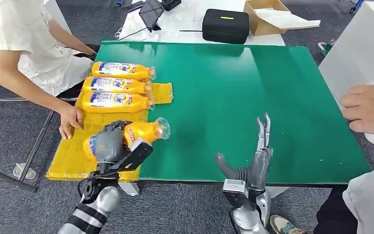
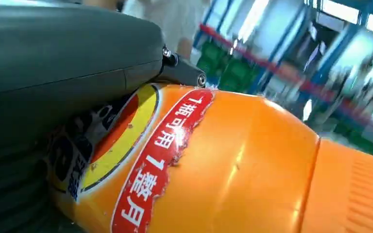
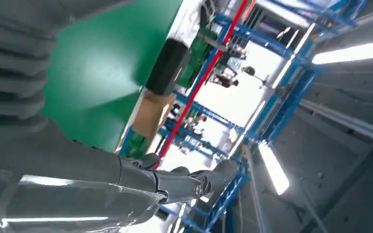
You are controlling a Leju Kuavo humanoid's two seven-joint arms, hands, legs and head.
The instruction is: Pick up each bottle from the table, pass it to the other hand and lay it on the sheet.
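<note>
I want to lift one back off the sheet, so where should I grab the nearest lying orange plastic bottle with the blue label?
Grip the nearest lying orange bottle across its labelled middle, coming from above: it lies flat on the yellow sheet, cap toward the green table, with another bottle close behind it.

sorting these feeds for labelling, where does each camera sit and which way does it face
Head view: high on the body, looking forward and down at the green table; shows left hand gripping an orange bottle and the empty right hand.
Left wrist view: behind the left hand, close on the bottle.
Right wrist view: behind the right hand, facing up past the table toward blue racks.
Shared: the bottle in head and left wrist views.
</note>
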